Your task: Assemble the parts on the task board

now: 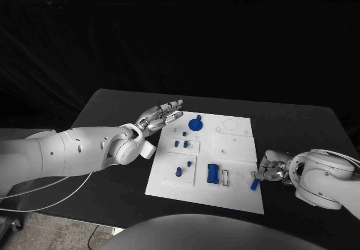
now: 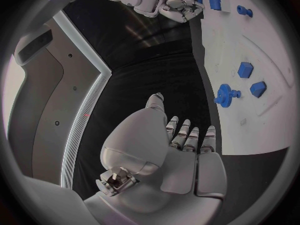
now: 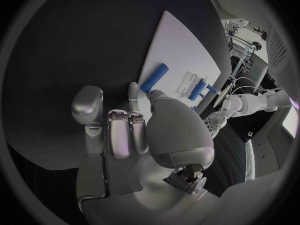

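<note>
The left robot hand (image 1: 164, 115) hung above the far left corner of the white board (image 1: 236, 195), its fingers stretched out side by side and nothing in its grasp — released, touching neither board nor worktop (image 1: 98, 172). Just past its fingertips, on the board, lay a round blue gear with a stub (image 1: 195, 124); nearer the robot from that hand sat two small blue blocks (image 1: 181, 142) and, beyond them, a pair of short pegs (image 1: 180, 170).

The right robot hand (image 1: 271, 171) rested low at the board's right edge, fingers curled inward. A short blue rod (image 1: 255, 184) was at its fingertips; in the right wrist view the rod (image 3: 154, 78) stuck out from between the thumb and index fingertips, its long axis running slantwise away from that hand, and the two pinched its near end.

Between the two hands, a blue rectangular block (image 1: 213, 173) lay with its long axis running away from the robot, beside a narrow slot.

No writing or labels could be read.
</note>
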`<action>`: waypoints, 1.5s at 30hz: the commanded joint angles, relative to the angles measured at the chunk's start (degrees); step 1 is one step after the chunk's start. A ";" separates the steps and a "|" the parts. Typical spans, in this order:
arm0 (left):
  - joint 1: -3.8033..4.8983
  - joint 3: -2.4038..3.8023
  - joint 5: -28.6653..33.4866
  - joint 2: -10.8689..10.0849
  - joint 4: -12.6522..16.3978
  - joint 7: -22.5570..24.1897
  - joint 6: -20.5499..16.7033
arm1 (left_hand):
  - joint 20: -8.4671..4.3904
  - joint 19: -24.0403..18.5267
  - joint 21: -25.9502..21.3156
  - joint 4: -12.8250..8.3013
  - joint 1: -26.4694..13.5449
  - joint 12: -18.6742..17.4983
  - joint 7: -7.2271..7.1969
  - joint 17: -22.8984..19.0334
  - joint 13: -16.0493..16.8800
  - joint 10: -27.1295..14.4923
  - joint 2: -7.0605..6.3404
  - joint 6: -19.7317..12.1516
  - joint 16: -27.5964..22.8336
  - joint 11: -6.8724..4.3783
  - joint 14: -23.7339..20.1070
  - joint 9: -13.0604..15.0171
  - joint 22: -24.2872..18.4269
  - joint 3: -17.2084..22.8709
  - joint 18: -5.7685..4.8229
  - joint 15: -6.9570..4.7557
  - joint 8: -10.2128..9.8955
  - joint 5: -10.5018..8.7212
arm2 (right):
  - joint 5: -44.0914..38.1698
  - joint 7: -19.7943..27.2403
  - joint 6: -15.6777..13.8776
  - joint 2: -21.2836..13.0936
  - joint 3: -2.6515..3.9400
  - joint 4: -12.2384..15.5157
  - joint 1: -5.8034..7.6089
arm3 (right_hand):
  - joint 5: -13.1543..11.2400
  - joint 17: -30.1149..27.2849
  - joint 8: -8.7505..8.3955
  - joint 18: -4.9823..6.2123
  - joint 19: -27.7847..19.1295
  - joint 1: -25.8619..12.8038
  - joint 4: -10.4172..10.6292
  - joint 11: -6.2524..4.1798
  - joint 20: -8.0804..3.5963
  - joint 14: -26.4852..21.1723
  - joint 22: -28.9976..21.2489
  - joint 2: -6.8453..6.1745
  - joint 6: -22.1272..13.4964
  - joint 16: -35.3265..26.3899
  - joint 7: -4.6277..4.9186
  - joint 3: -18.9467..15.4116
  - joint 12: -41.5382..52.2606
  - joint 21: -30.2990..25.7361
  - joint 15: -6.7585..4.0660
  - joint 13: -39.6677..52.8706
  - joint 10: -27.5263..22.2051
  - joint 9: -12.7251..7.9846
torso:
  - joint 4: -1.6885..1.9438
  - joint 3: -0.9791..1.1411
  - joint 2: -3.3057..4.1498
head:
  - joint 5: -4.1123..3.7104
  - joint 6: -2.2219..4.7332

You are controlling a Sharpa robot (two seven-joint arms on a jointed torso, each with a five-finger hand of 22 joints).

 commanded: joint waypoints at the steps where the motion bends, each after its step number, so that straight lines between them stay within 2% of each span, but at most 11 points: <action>1: -0.07 0.04 0.22 0.11 0.03 -0.07 1.25 | 0.46 -0.05 0.04 -0.04 0.62 0.26 0.42 0.09 0.09 -0.13 -0.12 0.04 0.04 0.33 0.13 0.07 0.09 0.27 0.60 0.27 0.19 0.36 | 3.59 0.57 -0.72 0.46 -0.66 0.15 -0.91 | -0.39 2.87 0.61 0.81 -0.01 -1.25 -11.37 -0.37 -0.06 3.72 6.41 -0.07 -0.34 -0.04 -0.13 12.18 -0.01 -0.14 -0.16 15.08 6.00 0.66 | -0.02 0.02 0.00 | 0.11 0.01; 6: -0.07 0.04 0.46 0.07 0.02 -0.25 1.32 | 0.47 -0.02 0.06 -0.04 0.69 0.25 0.63 0.11 0.09 -0.15 -0.13 0.12 0.07 0.32 0.19 0.08 0.13 0.31 0.60 0.30 0.21 0.42 | 4.45 0.49 -1.47 0.02 -0.65 0.35 -0.82 | -0.79 2.82 1.84 0.81 0.00 -2.83 -11.43 -0.49 -0.13 3.71 6.39 -0.65 -0.58 -0.06 -0.29 13.65 -0.01 -0.18 -0.28 15.08 6.00 2.09 | -0.02 0.02 -0.01 | 0.21 0.01; 11: -0.08 0.04 0.59 0.09 -0.02 -0.39 1.42 | 0.48 0.00 0.08 -0.02 0.72 0.24 0.74 0.13 0.09 -0.16 -0.14 0.14 0.09 0.32 0.24 0.09 0.16 0.33 0.61 0.33 0.21 0.44 | 4.80 0.40 -2.32 -0.71 -0.64 0.78 -0.19 | -3.28 2.81 2.94 0.81 0.03 -5.20 -10.41 -0.62 -0.20 3.72 6.39 -0.94 -0.65 -0.06 -0.47 14.00 -0.01 -0.18 -0.32 15.08 6.00 3.32 | -0.01 -0.01 -0.01 | 0.08 0.01; 12: -0.08 0.04 0.60 0.09 -0.03 -0.41 1.45 | 0.48 0.01 0.09 -0.02 0.74 0.22 0.78 0.14 0.09 -0.17 -0.14 0.14 0.09 0.33 0.26 0.09 0.18 0.34 0.61 0.35 0.21 0.44 | 4.85 0.37 -2.51 -0.88 -0.63 0.91 0.05 | -4.69 2.83 3.14 0.81 0.02 -6.06 -9.85 -0.63 -0.20 3.72 6.38 -0.93 -0.67 -0.05 -0.49 13.84 -0.01 -0.20 -0.32 15.08 6.00 3.55 | 0.00 0.00 0.00 | 0.05 0.01; 14: -0.09 0.04 0.64 0.13 -0.07 -0.46 1.53 | 0.49 0.04 0.11 0.00 0.75 0.20 0.83 0.15 0.08 -0.19 -0.13 0.13 0.12 0.35 0.31 0.08 0.23 0.35 0.62 0.39 0.21 0.45 | 4.92 0.27 -2.86 -1.29 -0.63 1.24 0.69 | -10.74 2.82 3.58 0.78 0.02 -9.09 -7.62 -0.61 -0.17 3.72 6.37 -0.87 -0.71 -0.05 -0.47 12.78 -0.01 -0.24 -0.27 15.08 6.00 4.05 | 0.01 0.00 0.00 | 0.02 0.01; 18: -0.11 0.03 0.67 0.19 -0.13 -0.58 1.67 | 0.50 0.09 0.15 0.02 0.78 0.23 0.90 0.17 0.08 -0.20 -0.13 0.10 0.14 0.40 0.37 0.08 0.28 0.38 0.63 0.47 0.20 0.45 | 4.97 0.07 -2.86 -1.86 -0.63 1.65 1.84 | -20.33 2.73 3.84 0.78 0.04 -14.95 -2.82 -0.40 -0.07 3.71 6.37 -0.65 -0.83 -0.09 -0.24 10.14 -0.01 -0.27 -0.15 15.08 6.00 4.43 | 0.04 0.00 -0.03 | -0.06 0.01; 22: -0.12 0.03 0.98 0.22 -0.19 -0.71 1.80 | 0.52 0.12 0.17 0.05 0.81 0.23 0.94 0.19 0.09 -0.21 -0.13 0.10 0.17 0.45 0.43 0.08 0.32 0.40 0.64 0.57 0.20 0.45 | 5.02 -0.04 -3.00 -2.20 -0.63 1.87 2.52 | -26.55 2.66 3.83 0.83 0.03 -19.38 -0.19 -0.32 -0.03 3.70 6.34 -0.18 -1.18 -0.13 -0.15 7.96 -0.01 -0.41 -0.11 15.08 6.00 4.63 | 0.04 0.00 -0.04 | -0.05 0.01; 29: -0.13 0.03 1.18 0.18 -0.18 -0.90 2.00 | 0.57 0.20 0.23 0.09 0.84 0.27 1.04 0.23 0.09 -0.23 -0.15 0.18 0.23 0.49 0.58 0.09 0.41 0.43 0.65 0.78 0.21 0.44 | 5.08 0.21 -3.72 -2.46 -0.63 2.19 2.88 | -24.21 2.75 3.77 0.84 0.04 -20.41 -0.39 -0.28 -0.01 3.72 6.34 -0.13 -1.52 -0.07 -0.10 6.13 -0.01 -0.47 -0.09 15.08 6.00 4.76 | 0.02 0.00 0.01 | 0.09 0.01; 34: -0.13 0.03 1.22 0.18 -0.19 -0.99 2.16 | 0.66 0.31 0.31 0.13 0.89 0.38 1.33 0.27 0.10 -0.22 -0.16 0.37 0.30 0.39 0.72 0.11 0.53 0.47 0.65 0.96 0.25 0.45 | 4.83 2.69 -5.63 -2.89 -0.63 3.14 2.93 | -20.70 3.24 3.46 0.75 0.20 -15.77 -2.27 -0.23 -0.03 3.82 6.49 -0.31 -2.25 0.22 -0.02 5.92 -0.01 0.12 -0.08 15.08 6.00 4.70 | 0.00 0.00 0.03 | 0.14 0.01; 40: -0.13 0.03 1.23 0.22 -0.21 -1.17 2.44 | 0.75 0.54 0.49 0.13 0.98 0.57 1.56 0.34 0.12 -0.16 -0.16 0.50 0.42 0.48 0.97 0.13 0.80 0.54 0.67 1.07 0.27 0.46 | 1.08 4.99 -6.78 -3.23 -0.63 5.45 2.95 | -15.48 3.70 0.58 0.59 0.36 -8.59 -6.34 0.59 0.36 3.91 6.64 -1.73 -4.76 0.53 0.96 6.05 -0.01 0.83 0.46 15.08 6.00 1.77 | 0.01 0.01 0.00 | 0.02 0.01; 45: -0.14 0.03 1.23 0.21 -0.21 -1.26 2.53 | 0.78 0.60 0.53 0.13 1.01 0.62 1.61 0.36 0.13 -0.14 -0.17 0.50 0.45 0.54 1.04 0.13 0.85 0.56 0.68 1.09 0.27 0.48 | -4.66 5.24 -6.84 -3.27 -0.63 7.57 2.94 | -15.06 3.50 -0.43 0.57 0.35 -6.22 -8.02 0.93 0.66 3.85 6.65 -2.88 -5.77 0.45 1.45 5.46 -0.01 0.94 0.82 15.08 6.00 0.40 | 0.03 0.01 0.00 | -0.05 0.01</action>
